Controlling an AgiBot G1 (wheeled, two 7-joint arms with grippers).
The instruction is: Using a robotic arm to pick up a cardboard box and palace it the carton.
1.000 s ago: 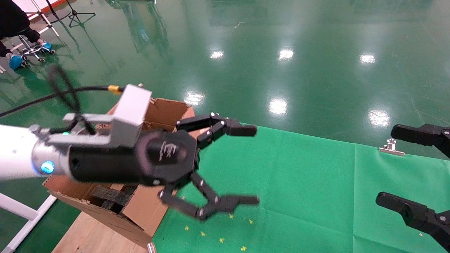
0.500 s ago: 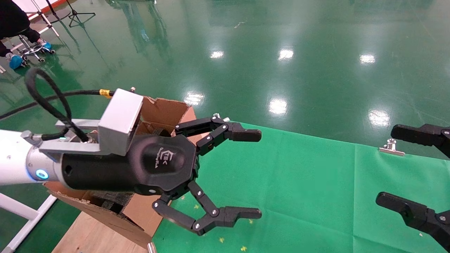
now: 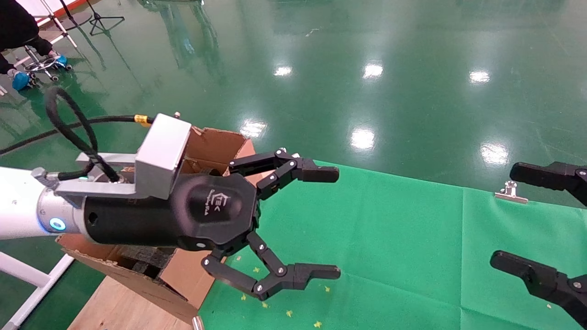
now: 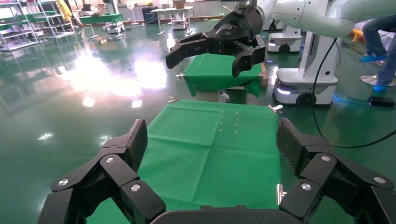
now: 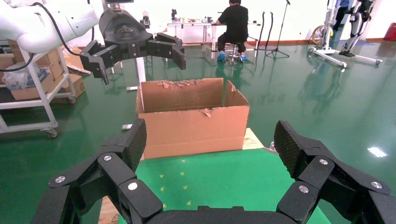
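Note:
The small tape-wrapped cardboard box is in none of the views. The carton (image 3: 215, 142), large and brown with torn flaps and black foam (image 3: 142, 256) inside, stands at the left end of the green cloth table (image 3: 390, 238). It also shows in the right wrist view (image 5: 191, 116). My left gripper (image 3: 338, 223), on the white robotic arm (image 3: 18, 206), hangs open and empty in the air in front of the carton, over the cloth's left part. It also shows in its own view (image 4: 212, 140) and in the right wrist view (image 5: 135, 46). My right gripper (image 3: 506, 215) is open and empty at the right edge.
A wooden board (image 3: 119, 307) lies under the carton at the table's left end. A metal clip (image 3: 510, 192) holds the cloth at the far edge. Small yellow marks (image 3: 289, 314) dot the cloth. A seated person (image 3: 18, 27) is far back left on the glossy green floor.
My left gripper has rolled a little at the wrist and shifted slightly, staying open and empty. The right gripper has not moved.

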